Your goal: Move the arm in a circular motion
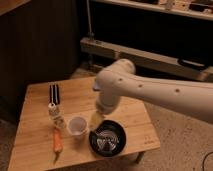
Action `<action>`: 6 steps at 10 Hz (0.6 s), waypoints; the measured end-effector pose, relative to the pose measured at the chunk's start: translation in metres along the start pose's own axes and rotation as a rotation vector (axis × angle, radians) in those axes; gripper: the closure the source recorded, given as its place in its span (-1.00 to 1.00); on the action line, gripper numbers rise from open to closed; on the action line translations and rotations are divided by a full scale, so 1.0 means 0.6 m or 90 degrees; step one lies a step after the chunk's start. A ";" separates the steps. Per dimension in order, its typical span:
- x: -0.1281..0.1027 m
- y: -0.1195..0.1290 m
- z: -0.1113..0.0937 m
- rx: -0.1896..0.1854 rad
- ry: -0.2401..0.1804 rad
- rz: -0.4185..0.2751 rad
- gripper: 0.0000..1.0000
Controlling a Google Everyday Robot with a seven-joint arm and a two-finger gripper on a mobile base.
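Observation:
The large white arm (150,90) reaches in from the right, its elbow above the middle of the wooden table (35,100). Its links carry small dark dots. The pale yellowish gripper (96,120) hangs down from the wrist, well above the table between the white cup (76,125) and the black bowl (107,138). It holds nothing that I can see.
A black-and-white striped block (54,93) lies at the table's left. A small bottle (54,114) stands beside the cup, and an orange carrot (58,141) lies near the front edge. A low bench (150,55) and dark shelving stand behind.

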 end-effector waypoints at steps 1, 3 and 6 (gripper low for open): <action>-0.040 0.024 0.007 -0.006 0.002 -0.038 -0.60; -0.119 0.066 0.018 -0.010 0.003 -0.111 -0.60; -0.224 0.083 0.026 0.003 0.001 -0.170 -0.60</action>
